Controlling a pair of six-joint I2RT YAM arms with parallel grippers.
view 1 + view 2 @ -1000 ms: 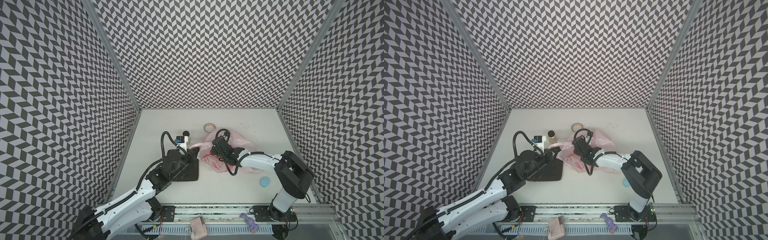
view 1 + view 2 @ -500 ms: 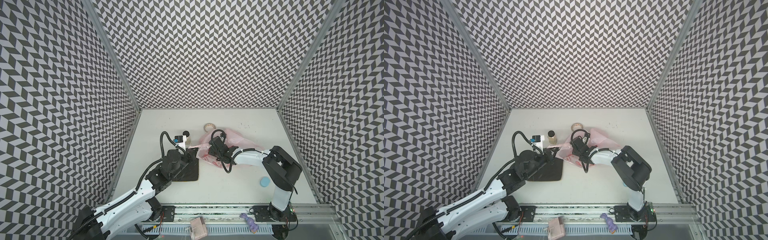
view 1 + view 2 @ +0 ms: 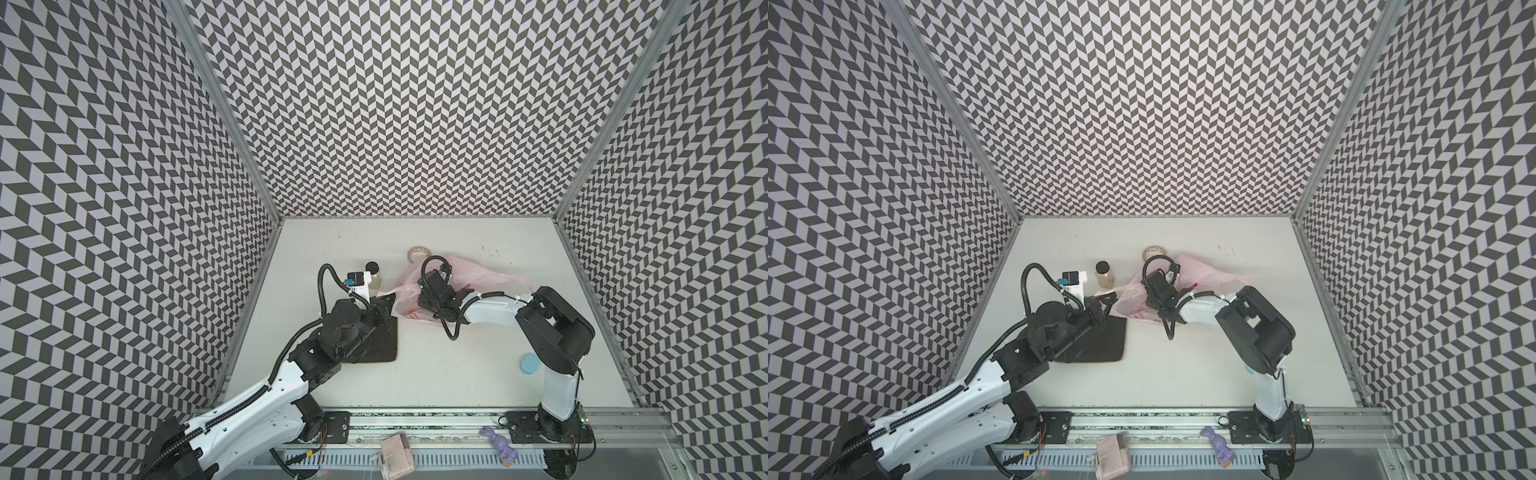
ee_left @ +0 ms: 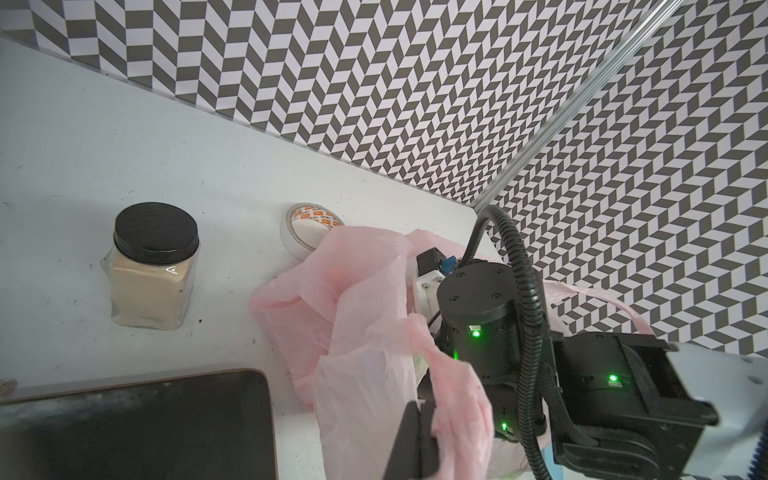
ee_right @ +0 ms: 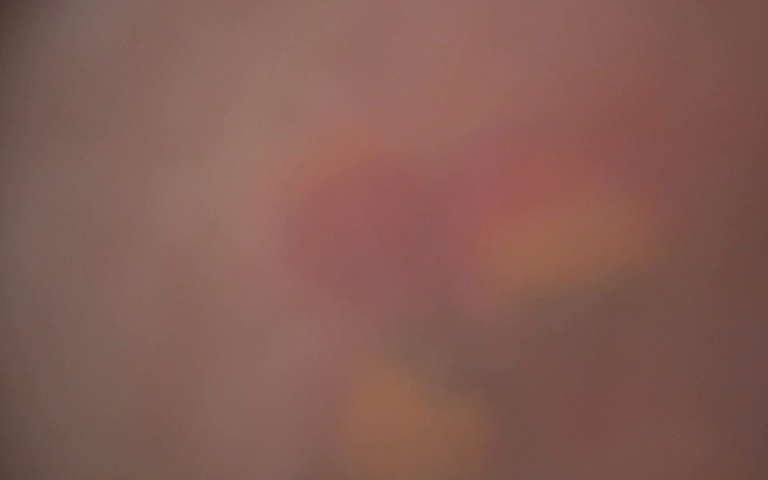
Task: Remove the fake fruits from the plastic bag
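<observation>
The pink plastic bag lies crumpled at the table's middle back. My left gripper is shut on a fold of the bag's rim and holds it up beside the black tray; in both top views it sits at the bag's left edge. My right arm's wrist reaches into the bag, and its fingers are hidden by the film. The right wrist view is all pink blur with a red patch and orange patches. No fake fruits show clearly.
A black square tray lies under my left arm. A black-lidded jar stands to the left of the bag and a tape roll lies behind it. A blue disc lies by the right arm's base.
My right wrist has pushed leftward, deeper into the bag, and that arm's elbow has folded in toward the middle. The left arm keeps its hold and has not moved.
</observation>
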